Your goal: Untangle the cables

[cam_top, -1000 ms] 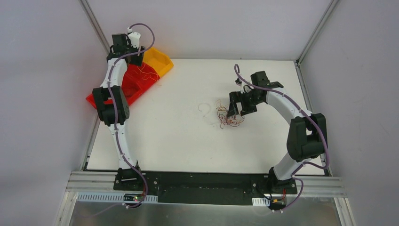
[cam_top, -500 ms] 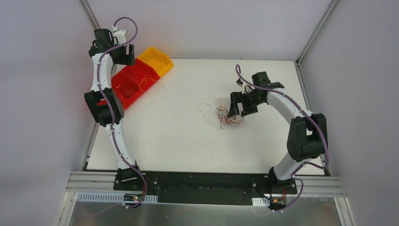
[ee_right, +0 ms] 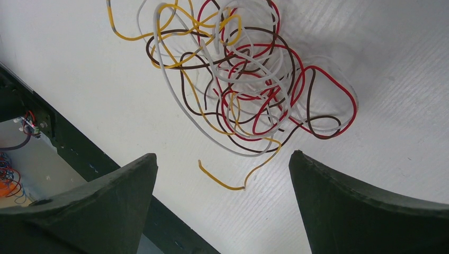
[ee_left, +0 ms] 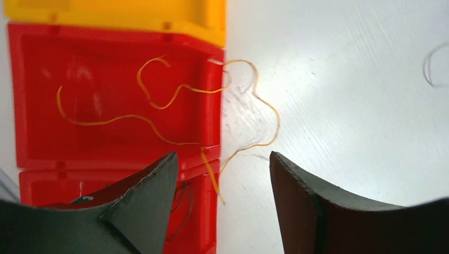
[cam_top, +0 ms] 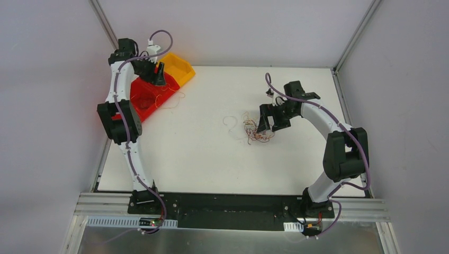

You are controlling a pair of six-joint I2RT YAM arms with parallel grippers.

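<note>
- Plainly, the left fingers (cam_top: 159, 74) hang over the red bin (cam_top: 138, 100) at the far left corner of the desk (cam_top: 201, 159). They are spread apart and nothing is between them.
- Below them an orange wire (ee_left: 277, 124) is draped over the red bin's wall. Part of it curls on the bin floor, and part loops out onto the desk just beside the bin.
- A thin dark strand (ee_left: 182, 200) shows in the red bin's next compartment, partly hidden behind one of the left fingers.
- A yellow bin (cam_top: 179, 67) sits against the far end of the red bin.
- Near the middle of the desk, the right fingers (cam_top: 263, 125) are held wide apart and grip nothing. Their tips are above the tangle of wires (ee_right: 249, 79), over its right part in the top view.
- The tangle lies on the desk, with red, brown, white and orange-yellow wires looped through one another. One orange end trails out of it toward the gap between the right fingers without touching either one.
- A single white strand (cam_top: 229, 123) lies curled on the desk to the left of the tangle. Whether it touches the tangle cannot be told.
</note>
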